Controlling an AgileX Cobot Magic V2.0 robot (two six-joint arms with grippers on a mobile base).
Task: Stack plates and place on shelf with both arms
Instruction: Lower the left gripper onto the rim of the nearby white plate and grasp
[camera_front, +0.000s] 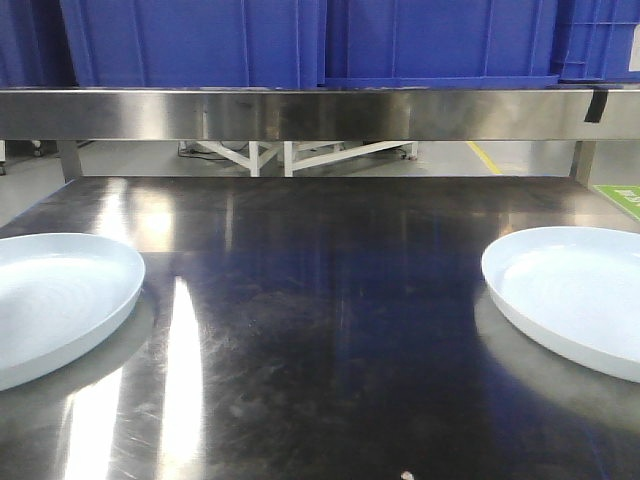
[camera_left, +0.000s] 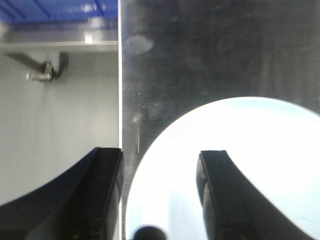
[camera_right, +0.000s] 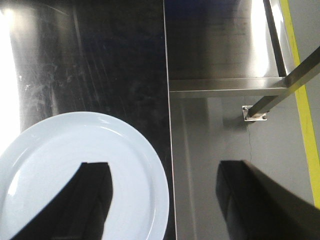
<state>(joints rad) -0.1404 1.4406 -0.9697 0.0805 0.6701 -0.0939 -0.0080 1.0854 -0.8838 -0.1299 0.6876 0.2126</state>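
Two pale blue-white plates lie apart on the steel tabletop (camera_front: 330, 300), the left plate (camera_front: 60, 300) at the left edge and the right plate (camera_front: 580, 295) at the right edge. My left gripper (camera_left: 160, 195) is open above the left plate (camera_left: 250, 150); one finger hangs over the plate, the other past the table's left edge. My right gripper (camera_right: 165, 200) is open above the right plate (camera_right: 75, 140); one finger hangs over the plate, the other past the table's right edge. Neither gripper shows in the front view. A long flat brushed-steel rail (camera_front: 300, 113) at the back looks like the shelf's front; no rollers or screws show.
Big blue crates (camera_front: 300, 40) stand on top of the rail. The table's left edge (camera_left: 120, 100) and right edge (camera_right: 167, 125) drop to grey floor. A steel table leg (camera_right: 285, 85) and a yellow floor line (camera_right: 305, 130) lie to the right.
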